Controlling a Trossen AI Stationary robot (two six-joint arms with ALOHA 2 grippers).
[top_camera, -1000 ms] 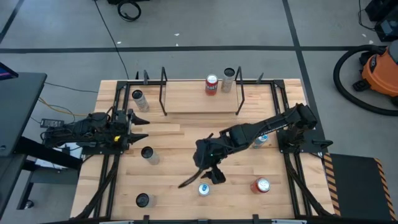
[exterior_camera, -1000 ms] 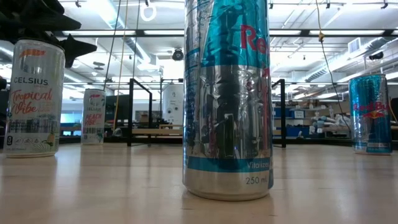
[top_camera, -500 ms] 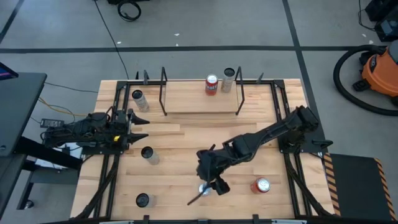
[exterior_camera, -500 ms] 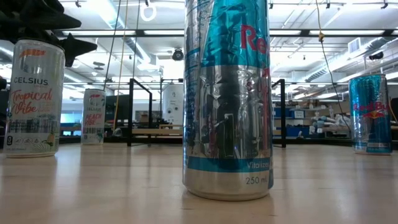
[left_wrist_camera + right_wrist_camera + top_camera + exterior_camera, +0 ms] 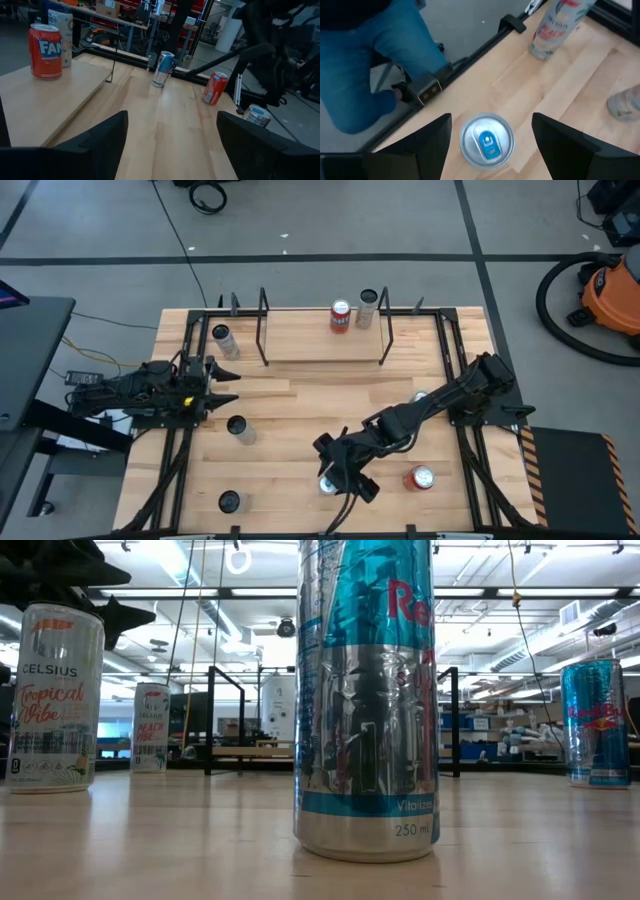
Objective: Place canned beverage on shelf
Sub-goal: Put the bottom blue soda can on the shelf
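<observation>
we hold the right gripper (image 5: 490, 145) above the blue-tabbed can (image 5: 486, 139) near the front edge of the bench (image 5: 290, 405), fingers (image 5: 427, 142) spread so they can drop either side of it. the can stands upright between them, untouched, well apart from the shelf (image 5: 322, 345) at the far side. the left gripper (image 5: 215, 372) waits at the left edge, fingers spread and empty.

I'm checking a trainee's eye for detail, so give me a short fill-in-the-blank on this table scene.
1. The right gripper hangs with open fingers over a can with a ____ tab.
2. The number of cans standing on the shelf is ____.
3. The orange-red can on the shelf stands next to a ____ can.
4. The left gripper waits at the table's ____ side.

Missing words: blue; two; white; left
</observation>
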